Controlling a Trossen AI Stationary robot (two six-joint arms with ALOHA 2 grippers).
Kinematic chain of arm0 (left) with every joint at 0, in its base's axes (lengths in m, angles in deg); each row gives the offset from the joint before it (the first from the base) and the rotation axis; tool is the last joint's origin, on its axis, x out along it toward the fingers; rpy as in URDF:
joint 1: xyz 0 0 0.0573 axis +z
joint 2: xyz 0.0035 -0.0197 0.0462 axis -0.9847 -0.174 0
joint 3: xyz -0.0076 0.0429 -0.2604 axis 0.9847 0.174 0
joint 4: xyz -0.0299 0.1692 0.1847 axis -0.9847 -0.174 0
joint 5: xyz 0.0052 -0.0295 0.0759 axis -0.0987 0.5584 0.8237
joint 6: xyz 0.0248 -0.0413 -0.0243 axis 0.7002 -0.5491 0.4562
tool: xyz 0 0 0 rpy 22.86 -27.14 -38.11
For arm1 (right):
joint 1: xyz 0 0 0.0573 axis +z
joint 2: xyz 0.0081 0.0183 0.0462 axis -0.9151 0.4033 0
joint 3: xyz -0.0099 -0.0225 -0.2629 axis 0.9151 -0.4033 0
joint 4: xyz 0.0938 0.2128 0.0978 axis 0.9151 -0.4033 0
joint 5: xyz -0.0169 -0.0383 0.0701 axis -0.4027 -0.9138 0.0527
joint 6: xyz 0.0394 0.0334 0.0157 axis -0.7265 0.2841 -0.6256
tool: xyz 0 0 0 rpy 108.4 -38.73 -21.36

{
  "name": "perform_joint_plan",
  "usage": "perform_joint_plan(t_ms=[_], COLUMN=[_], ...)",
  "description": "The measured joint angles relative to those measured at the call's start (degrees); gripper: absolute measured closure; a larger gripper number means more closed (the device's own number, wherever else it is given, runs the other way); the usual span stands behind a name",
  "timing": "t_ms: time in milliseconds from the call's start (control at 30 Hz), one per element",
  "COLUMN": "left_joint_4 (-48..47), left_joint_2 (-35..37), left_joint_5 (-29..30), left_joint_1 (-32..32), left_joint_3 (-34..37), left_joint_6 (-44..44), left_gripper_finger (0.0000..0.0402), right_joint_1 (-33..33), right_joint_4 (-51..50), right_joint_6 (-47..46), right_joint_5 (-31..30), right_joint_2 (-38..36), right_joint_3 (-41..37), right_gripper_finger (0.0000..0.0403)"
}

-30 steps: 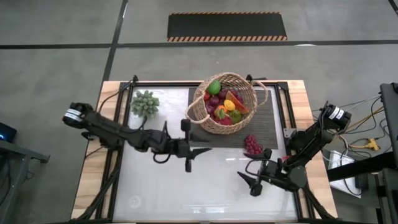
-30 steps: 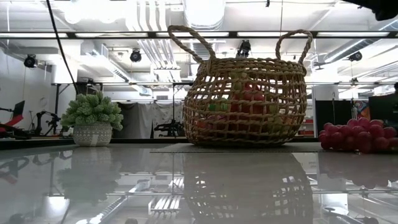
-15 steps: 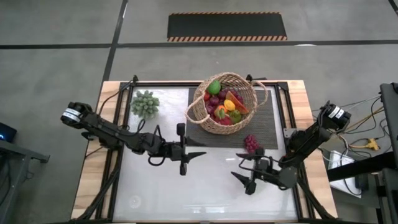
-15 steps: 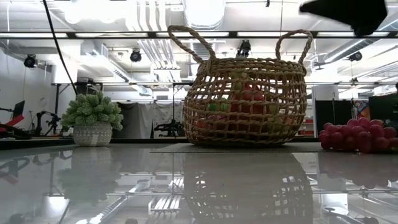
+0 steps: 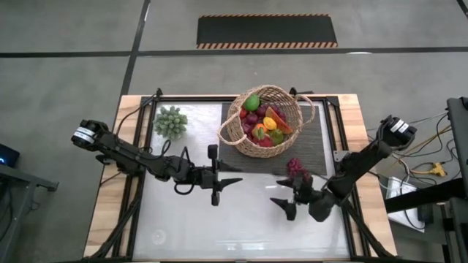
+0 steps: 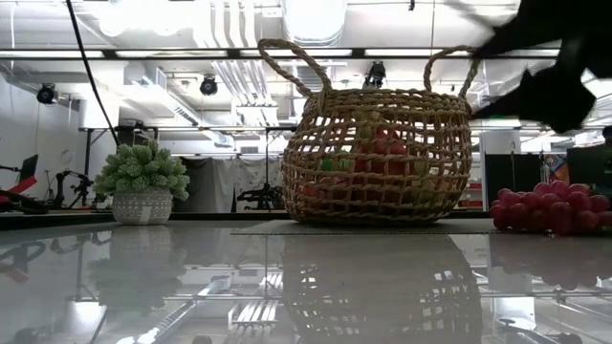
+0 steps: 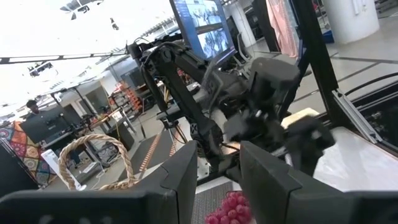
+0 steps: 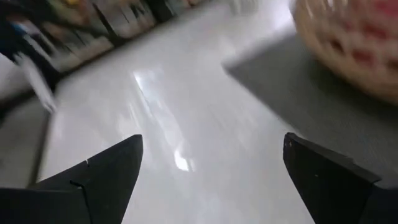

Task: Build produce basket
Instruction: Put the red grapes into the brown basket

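Note:
The round woven basket (image 5: 262, 120) stands on a dark mat (image 5: 311, 142) at the table's far middle and holds several toy fruits. It also shows in the low view (image 6: 382, 158). A red grape bunch (image 5: 295, 167) lies on the table at the mat's near edge, right of the basket in the low view (image 6: 553, 210). My right gripper (image 5: 285, 204) is open and empty, just near and left of the grapes; it shows dark above them in the low view (image 6: 555, 67). My left gripper (image 5: 223, 183) is part open and empty, on the near side of the basket.
A small green potted plant (image 5: 170, 120) stands at the table's far left, also in the low view (image 6: 143, 182). The white tabletop (image 5: 241, 226) lies bare along the near side. Black frame rails run along the table's left and right sides.
My right gripper has turned and has come down into the low view. It stays open. My left gripper has drawn back a little toward the table's left, then kept still.

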Motion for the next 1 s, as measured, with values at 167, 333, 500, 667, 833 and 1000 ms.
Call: perform_joint_plan(t_ms=[167, 333, 500, 667, 833, 1000], left_joint_4=[0.0, 0.0, 0.0, -0.2, -0.2, -0.1], left_joint_2=[0.0, 0.0, 0.0, 0.0, 0.0, 0.0], left_joint_5=[0.0, 0.0, 0.0, 0.0, 0.0, 0.0], left_joint_1=[0.0, 0.0, 0.0, 0.0, 0.0, 0.0], left_joint_3=[0.0, 0.0, 0.1, 0.2, 0.2, 0.2], left_joint_6=[0.0, 0.0, 0.0, 0.0, 0.0, 0.0], left_gripper_finger=[0.0297, 0.0297, 0.0297, 0.0297, 0.0297, 0.0297], right_joint_1=[-3.3, -5.1, -6.3, -6.4, -7.2, -9.1], right_joint_4=[-27.6, -52.2, -78.4, -85.1, -84.6, -84.1], right_joint_6=[-16.6, -23.4, -33.0, -34.7, -34.7, -34.5], right_joint_5=[11.9, 18.6, 22.7, 26.0, 27.2, 26.6], right_joint_2=[-2.0, 0.5, 4.0, 4.9, 4.7, 4.7], right_joint_3=[5.8, 15.9, 24.3, 25.8, 23.0, 20.1], right_gripper_finger=[0.0035, 0.0035, 0.0035, 0.0038, 0.0072, 0.0112])
